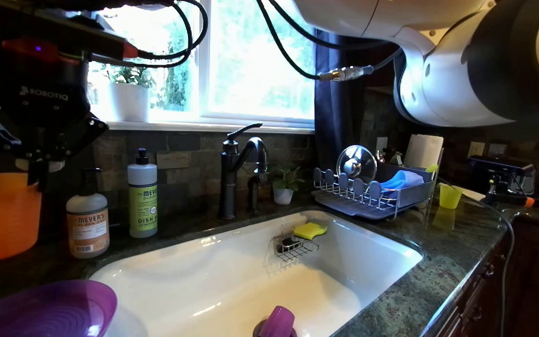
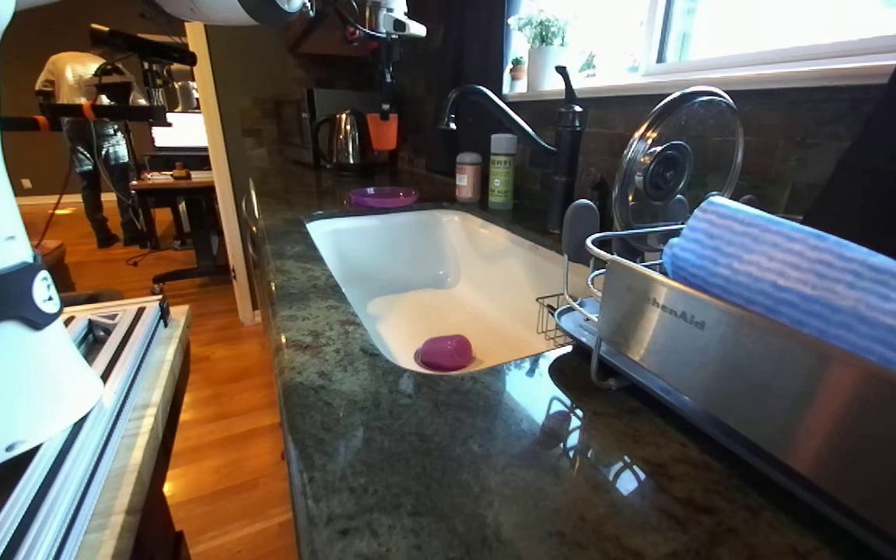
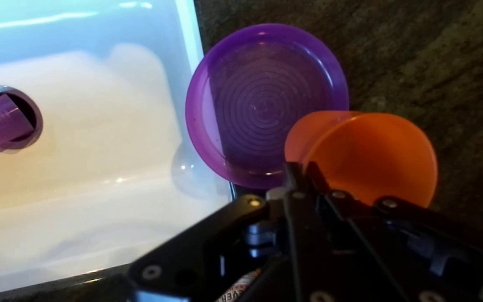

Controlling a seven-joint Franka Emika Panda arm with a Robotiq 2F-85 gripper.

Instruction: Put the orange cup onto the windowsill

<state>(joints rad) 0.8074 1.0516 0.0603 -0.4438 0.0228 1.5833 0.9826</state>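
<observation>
The orange cup (image 1: 3,217) hangs upright at the left in an exterior view. It also shows, small, in an exterior view (image 2: 383,134) above the counter near the kettle, and in the wrist view (image 3: 375,155) with its open mouth facing the camera. My gripper (image 1: 36,180) points down and is shut on the cup's rim, one finger inside and one outside; the fingertips show in the wrist view (image 3: 302,170). The pale windowsill (image 1: 232,127) runs below the bright window, higher than the cup; it also shows in an exterior view (image 2: 767,79).
A white plant pot (image 1: 130,103) stands on the sill's left part. Below are an orange-labelled soap bottle (image 1: 88,229), a green-labelled bottle (image 1: 143,201) and the dark faucet (image 1: 229,182). The purple bowl (image 3: 262,105) lies by the sink (image 1: 180,276). A kettle (image 2: 347,140) stands behind the cup.
</observation>
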